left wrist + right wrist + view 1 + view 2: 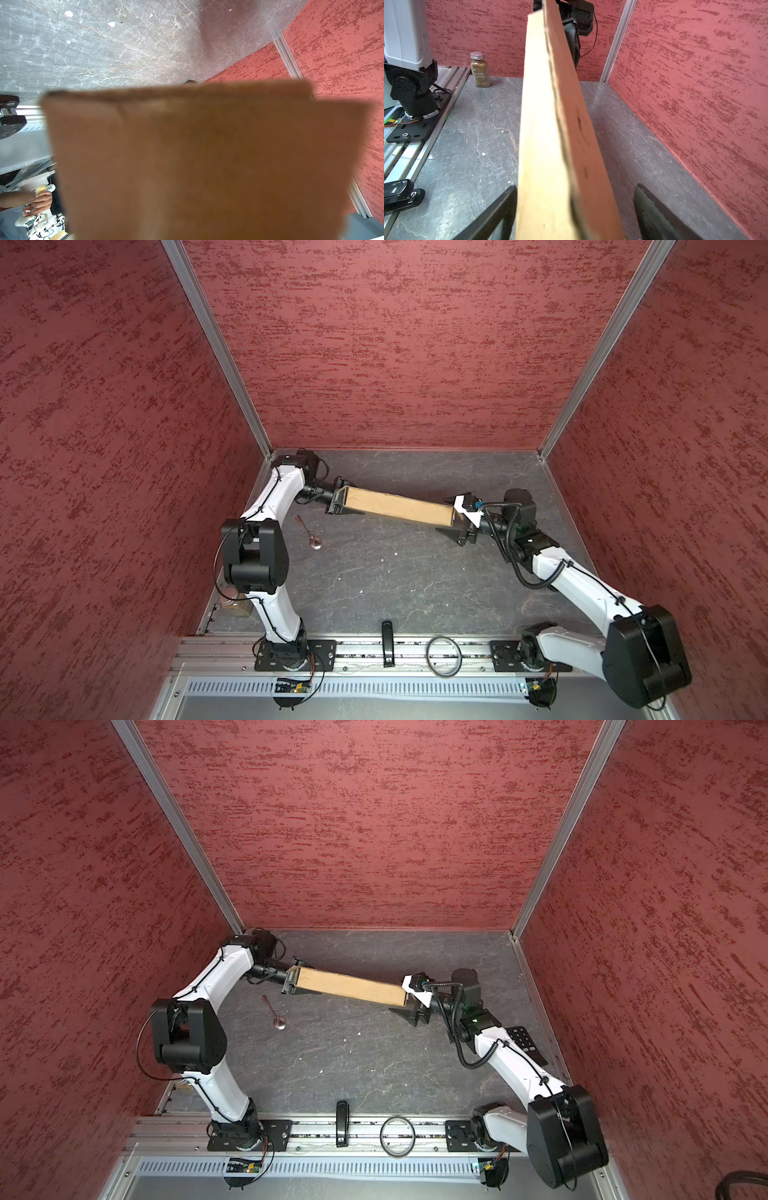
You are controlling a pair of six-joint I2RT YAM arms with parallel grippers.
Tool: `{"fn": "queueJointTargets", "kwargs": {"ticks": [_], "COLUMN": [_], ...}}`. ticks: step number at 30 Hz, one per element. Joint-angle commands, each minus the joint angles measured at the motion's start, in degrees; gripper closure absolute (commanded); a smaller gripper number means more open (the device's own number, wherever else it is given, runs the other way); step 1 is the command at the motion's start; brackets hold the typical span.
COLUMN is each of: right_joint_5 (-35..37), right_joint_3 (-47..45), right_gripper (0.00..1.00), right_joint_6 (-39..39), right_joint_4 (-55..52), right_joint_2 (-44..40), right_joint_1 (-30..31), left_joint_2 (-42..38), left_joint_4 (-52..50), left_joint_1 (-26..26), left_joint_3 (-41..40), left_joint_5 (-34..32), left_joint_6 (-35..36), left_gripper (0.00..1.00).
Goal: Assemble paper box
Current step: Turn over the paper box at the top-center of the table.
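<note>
Apparently left claw [347, 501] grips paper box [399, 507], contact hidden; right claw [453, 517] open, straddling other end.

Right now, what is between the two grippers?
The cardboard box fills that whole stretch: one end sits in the left gripper, the other inside the open right gripper. Both top views show it.

You have red textured walls [395, 344] at nine, twelve and three o'clock, aluminium posts [217, 348] at eleven and one, and a grey marbled worktop [395, 580] underneath.
</note>
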Motion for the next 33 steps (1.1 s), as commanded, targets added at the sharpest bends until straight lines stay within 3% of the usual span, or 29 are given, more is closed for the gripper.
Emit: {"fn": "queueJointTargets", "kwargs": {"ticks": [1,21,33], "right_joint_5": [-0.7,3.5,4.7], "right_joint_3": [1.9,2.8,2.3], "right_gripper": [0.13,0.16,0.23], "right_joint_6": [-0.8,-1.6,-1.1], "right_joint_4": [2.1,5.1,8.3], "right_joint_2": [0.3,4.3,5.1], "right_joint_1": [1.1,4.0,4.2], "left_joint_2": [0.6,0.1,-0.2], "left_joint_4": [1.1,4.4,5.0], "left_joint_1": [-0.4,-3.5,-3.5], "left_joint_3": [1.0,1.4,0.4], "left_joint_5": [1.1,2.9,4.2], "left_joint_6": [-0.1,-3.0,-2.7], "left_gripper": [0.50,0.50,0.50]}}
